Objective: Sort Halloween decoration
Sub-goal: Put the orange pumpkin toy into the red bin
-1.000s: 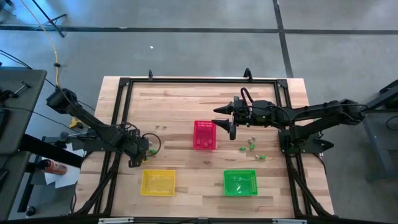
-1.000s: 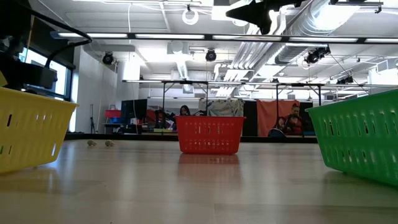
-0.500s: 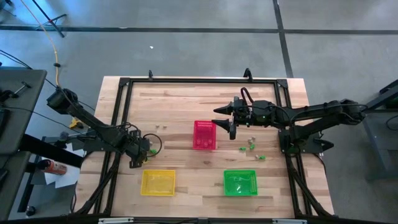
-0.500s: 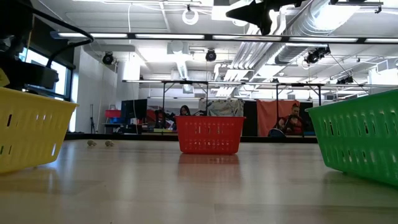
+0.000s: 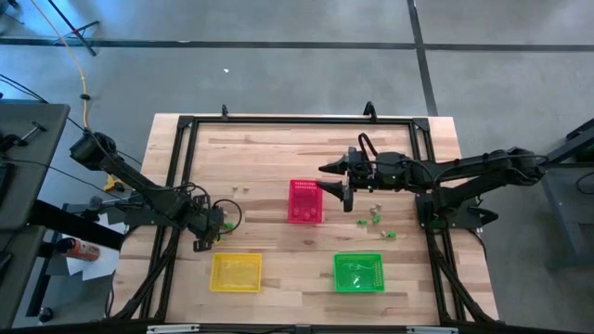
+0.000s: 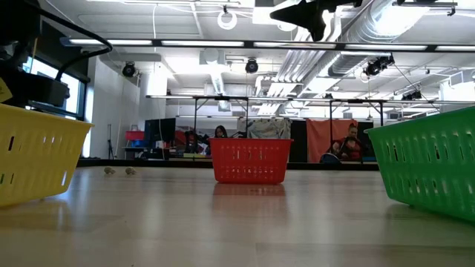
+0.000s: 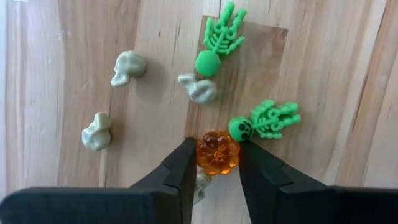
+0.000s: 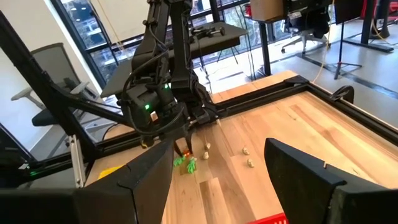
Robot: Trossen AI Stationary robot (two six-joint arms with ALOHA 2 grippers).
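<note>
The Halloween decoration lies scattered on the wooden table. In the left wrist view I see an orange pumpkin trinket (image 7: 217,151), two green skeletons (image 7: 221,37) (image 7: 264,121) and pale skulls (image 7: 127,67) (image 7: 96,130) (image 7: 199,89). My left gripper (image 7: 217,147) (image 5: 210,225) stands over this cluster at the table's left, shut on the pumpkin. More trinkets (image 5: 376,215) lie right of the red basket (image 5: 305,201). My right gripper (image 5: 342,183) (image 8: 217,180) hovers open beside that basket, holding nothing. My left gripper pinches the orange pumpkin trinket by its two opposite sides (image 7: 200,152) between its two fingers (image 7: 183,171). The fingers come from above, pointing down. The pumpkin lies on the table, right beside the head of a green skeleton.
A yellow basket (image 5: 235,272) and a green basket (image 5: 358,272) stand near the front edge. Two pale trinkets (image 5: 241,186) lie left of the red basket. A black frame (image 5: 186,125) runs around the table top. People sit in the room behind (image 6: 349,147).
</note>
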